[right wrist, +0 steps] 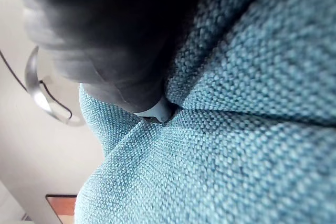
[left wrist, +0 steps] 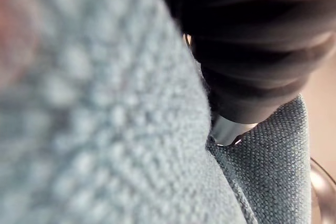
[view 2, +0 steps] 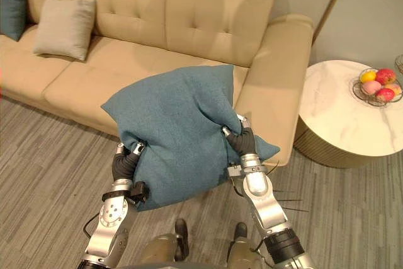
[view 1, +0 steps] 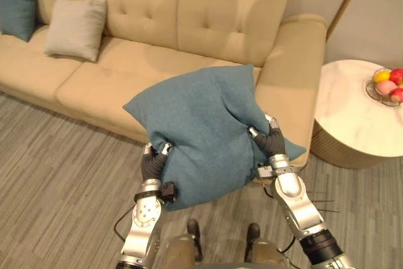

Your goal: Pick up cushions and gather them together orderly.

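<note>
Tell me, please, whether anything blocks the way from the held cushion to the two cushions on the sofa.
Nothing visible does. The left hand and right hand grip the blue cushion; just sofa seat separates it from the grey cushion and far cushion.

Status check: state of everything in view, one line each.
held blue cushion: raised in front of the sofa.
left hand: fingers clamped in its left side.
right hand: fingers clamped in its side.
grey cushion: leaning on the sofa back.
second blue cushion: leaning at the sofa's end.
fruit bowl: upright on the round table.
</note>
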You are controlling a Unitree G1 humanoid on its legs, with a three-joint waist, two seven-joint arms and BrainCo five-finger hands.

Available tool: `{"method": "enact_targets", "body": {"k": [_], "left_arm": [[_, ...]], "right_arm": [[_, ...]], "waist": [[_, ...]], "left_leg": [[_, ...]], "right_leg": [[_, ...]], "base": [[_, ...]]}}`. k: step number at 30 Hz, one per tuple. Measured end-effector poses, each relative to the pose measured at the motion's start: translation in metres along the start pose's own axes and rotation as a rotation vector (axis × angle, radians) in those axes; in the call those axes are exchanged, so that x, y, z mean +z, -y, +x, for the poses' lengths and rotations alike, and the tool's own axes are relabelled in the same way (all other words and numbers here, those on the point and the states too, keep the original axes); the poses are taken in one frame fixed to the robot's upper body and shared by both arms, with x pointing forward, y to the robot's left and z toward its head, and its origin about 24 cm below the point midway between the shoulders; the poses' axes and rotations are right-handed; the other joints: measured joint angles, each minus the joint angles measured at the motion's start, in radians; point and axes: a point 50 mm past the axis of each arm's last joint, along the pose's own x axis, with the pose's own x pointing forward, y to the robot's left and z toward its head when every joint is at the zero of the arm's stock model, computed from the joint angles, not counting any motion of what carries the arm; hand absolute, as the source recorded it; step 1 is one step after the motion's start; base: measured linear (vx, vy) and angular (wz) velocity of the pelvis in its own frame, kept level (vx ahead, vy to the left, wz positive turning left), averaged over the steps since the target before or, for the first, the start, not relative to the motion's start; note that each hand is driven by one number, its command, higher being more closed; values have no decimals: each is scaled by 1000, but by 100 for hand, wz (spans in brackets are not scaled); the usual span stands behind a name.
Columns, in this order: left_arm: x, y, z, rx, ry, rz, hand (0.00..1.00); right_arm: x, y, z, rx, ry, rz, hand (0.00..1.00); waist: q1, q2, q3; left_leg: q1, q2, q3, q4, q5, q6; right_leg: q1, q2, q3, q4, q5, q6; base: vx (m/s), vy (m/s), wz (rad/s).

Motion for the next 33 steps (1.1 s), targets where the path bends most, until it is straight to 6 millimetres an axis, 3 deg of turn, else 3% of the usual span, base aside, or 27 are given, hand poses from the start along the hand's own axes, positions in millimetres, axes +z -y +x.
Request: {"method": "enact_targets", "body": {"k": [6,8,11,13,16,18,20,21,22,23,24,25,26,27,29,31,33], "left_arm": [[-2,-7,-15,21,-18,-3,100],[-3,-8,-17,23,-24,1,100],[-4,-10,-18,21,-34,6,100],[-4,-11,-19,9,-40,15,100],[-6,-6,-17,-22,-45,15,100],[-10,-4,-14,-37,-57,24,100],[-15,-2,-14,-56,-76,40,100],[-17,-1,-15,-63,-85,39,100],[-21,3,-17,-75,-109,28,100],[-23,5,-19,-78,-118,17,100],[-23,6,-19,-79,-117,13,100],[-24,7,-19,-82,-122,6,100],[-26,7,-20,-82,-134,1,100],[-29,8,-22,-78,-146,-3,100],[-30,11,-22,-75,-149,-18,100],[-29,13,-21,-79,-141,-28,100],[-29,14,-21,-86,-142,-35,100]], "right_arm": [[7,-11,0,40,27,34,100],[6,-12,0,44,25,34,100],[-1,-12,0,50,-3,24,100],[-8,-12,-2,62,-34,15,100],[-8,-5,-2,70,-35,-16,100],[-10,-1,-4,71,-42,-35,100],[-17,3,-13,56,-80,-33,100],[-19,5,-16,46,-94,-32,100],[-24,10,-23,25,-121,-33,100],[-24,12,-26,16,-128,-31,100],[-23,12,-26,14,-124,-31,100],[-21,13,-27,9,-119,-30,100],[-18,14,-29,9,-112,-30,100],[-16,14,-31,8,-103,-26,100],[-2,14,-32,4,-49,-13,100],[3,15,-31,2,-25,-11,100],[3,16,-31,-6,-26,-14,100]], "waist": [[15,-17,-19],[2,-19,-20],[-2,-18,-19],[-32,-11,-15],[-59,-19,-15],[-80,-29,-17],[-102,-69,-28],[-105,-71,-33],[-104,-43,-51],[-103,-12,-70],[-106,0,-69],[-100,13,-66],[-88,19,-61],[-67,18,-61],[-58,12,-60],[-47,14,-61],[-44,13,-59]], "left_leg": [[-63,-24,3,99,-40,45],[-69,-46,-17,123,-64,57],[-37,-49,-39,125,-81,91],[15,-37,-88,113,-92,105],[69,-38,-125,56,-92,97],[113,-48,-146,19,-98,79],[168,-82,-179,17,-137,27],[177,-80,-192,25,-153,15],[191,-38,-203,28,-181,-19],[157,7,-210,144,-204,-92],[118,35,-216,253,-213,-115],[49,94,-217,468,-184,-162],[11,136,-208,610,-154,-177],[-4,173,-182,720,-160,-165],[-49,198,-80,798,-203,-87],[-72,202,-47,707,-233,-38],[-85,188,-78,560,-236,-43]], "right_leg": [[-39,-35,8,64,-15,7],[-68,-53,30,159,-63,-39],[-164,-65,54,382,-48,-52],[-179,-6,46,400,-116,-40],[-205,63,42,228,-88,-36],[-207,73,20,77,-7,-28],[-203,46,21,47,38,-67],[-206,43,21,72,79,-85],[-205,65,-8,115,80,-93],[-192,107,-29,110,64,-99],[-180,133,-36,102,58,-110],[-127,194,-39,64,58,-129],[-76,233,-24,34,65,-156],[-32,260,-3,20,58,-166],[35,267,61,1,30,-178],[64,264,125,-17,24,-173],[89,254,175,-17,18,-172]], "base": [[-14,109,17],[70,69,20],[110,43,8],[178,-21,39],[232,-99,47],[325,-155,50],[380,-250,64],[383,-300,60],[445,-262,40],[466,-247,30],[513,-245,3],[506,-263,-23],[500,-240,-62],[470,-154,-81],[421,-92,-82],[359,-1,-86],[336,115,-90]]}}
